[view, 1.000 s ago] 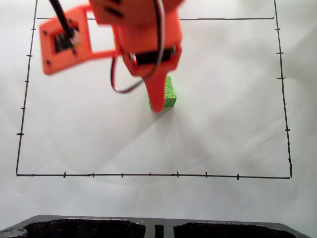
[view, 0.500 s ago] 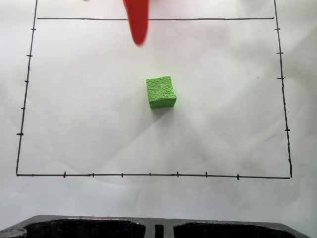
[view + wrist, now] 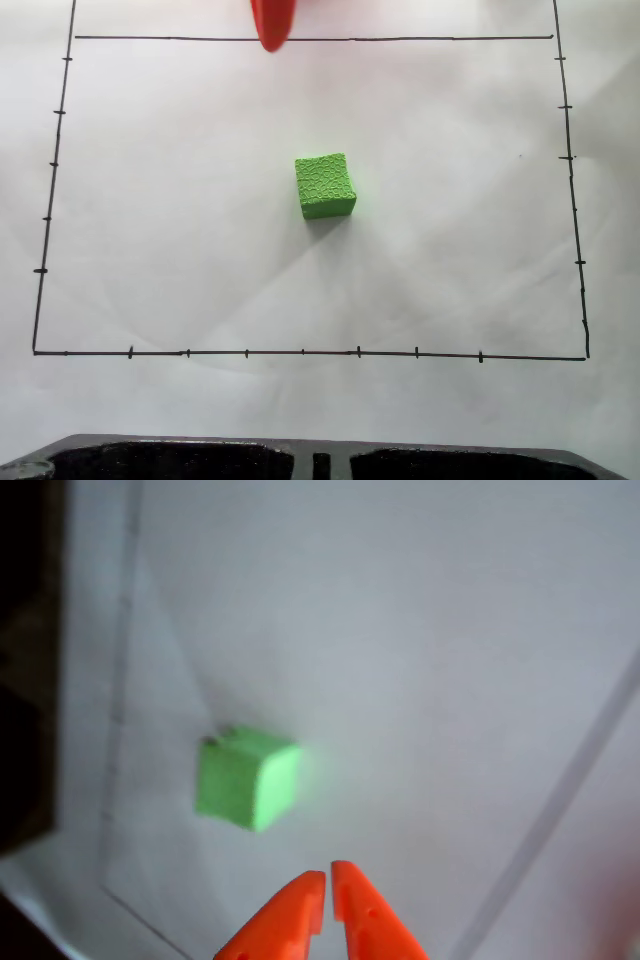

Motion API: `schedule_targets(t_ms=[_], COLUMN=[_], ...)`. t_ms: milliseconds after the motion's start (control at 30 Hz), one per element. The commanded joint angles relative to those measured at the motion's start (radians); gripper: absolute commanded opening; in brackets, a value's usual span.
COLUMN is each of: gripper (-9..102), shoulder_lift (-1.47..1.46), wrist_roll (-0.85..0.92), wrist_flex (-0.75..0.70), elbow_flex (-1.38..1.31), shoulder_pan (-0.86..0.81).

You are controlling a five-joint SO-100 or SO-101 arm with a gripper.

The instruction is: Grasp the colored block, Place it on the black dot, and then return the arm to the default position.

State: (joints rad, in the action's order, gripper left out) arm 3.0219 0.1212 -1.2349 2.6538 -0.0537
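The colored block (image 3: 325, 186) sits alone on the white paper (image 3: 460, 250), a little above the middle of the frame in the fixed view, with its crackled top face turned toward the camera and a faint shadow trailing toward the lower right. Nothing touches it. In the wrist view the same block (image 3: 246, 778) lies left of centre, blurred, with a small dark mark at its upper left corner that is too soft to identify. The gripper (image 3: 328, 878) comes in from the bottom edge of the wrist view, below and to the right of the block and well apart from it; its two orange fingers (image 3: 285, 920) are drawn together with just a thin slit between the tips, and they grip nothing. In the fixed view, an orange tip of the arm (image 3: 273, 22) pokes down from the top edge, left of centre, overlapping the upper line of the black border (image 3: 300, 352) that frames the sheet. A dark moulded tray (image 3: 320, 458) runs along the bottom of the fixed view.
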Motion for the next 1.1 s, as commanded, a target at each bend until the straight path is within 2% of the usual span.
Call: schedule_targets(t_ms=[0,367,633,767,1067], gripper=[0,0,0,0,0], shoulder_lift=[0.089,0.245,0.245,0.247,0.247], wrist_roll=[-0.018,-0.110,-0.147,-0.126,-0.133], wrist_flex=[0.057,0.212,0.238,0.322,0.327], elbow_flex=[0.080,0.328,0.353,0.382,0.383], shoulder_pan=[0.012,0.003,0.003,0.002,0.003])
